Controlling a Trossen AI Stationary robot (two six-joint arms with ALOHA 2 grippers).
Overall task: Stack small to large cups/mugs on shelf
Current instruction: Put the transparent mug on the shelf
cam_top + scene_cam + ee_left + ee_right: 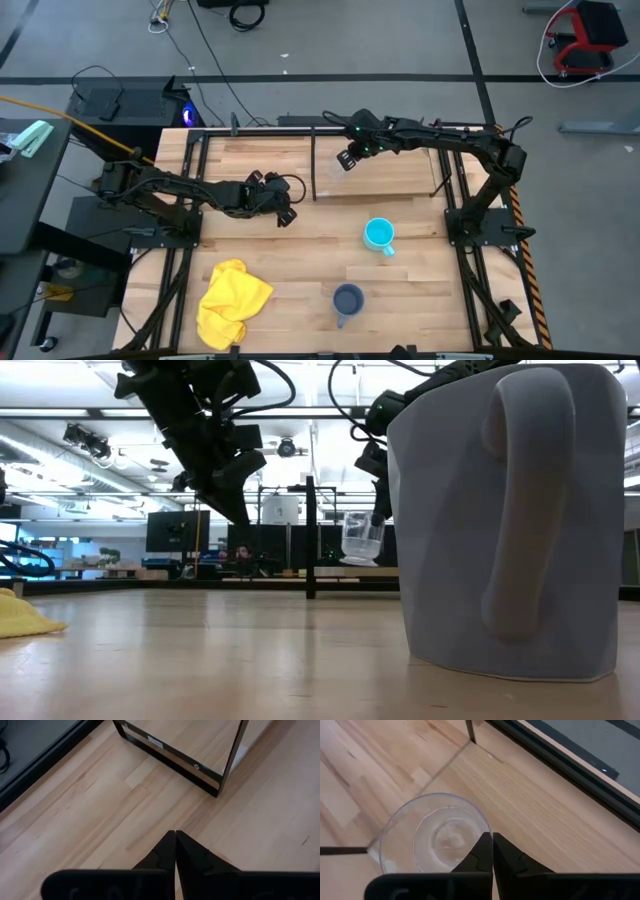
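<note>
Nearest the low camera: grey-blue mug, matte, faceted sides, thick loop handle, upright on the pale plank tabletop; seen from above it sits at the front edge, empty. Beside it to the left, a crumpled yellow cloth.

Mid-table: cyan mug, glossy, round, handle toward the front, upright and empty.

Left gripper hangs over bare tabletop just to the left of the shelf's left end, fingers pressed together, nothing between them.

Farther back: the shelf, a light-wood board in a thin black metal frame, raised above the table. Clear glass cup, smooth, round, tapering, empty, is slightly tilted and just above the shelf's left end. Right gripper pinches its rim, dark fingers closed to a narrow line on the glass wall.
</note>
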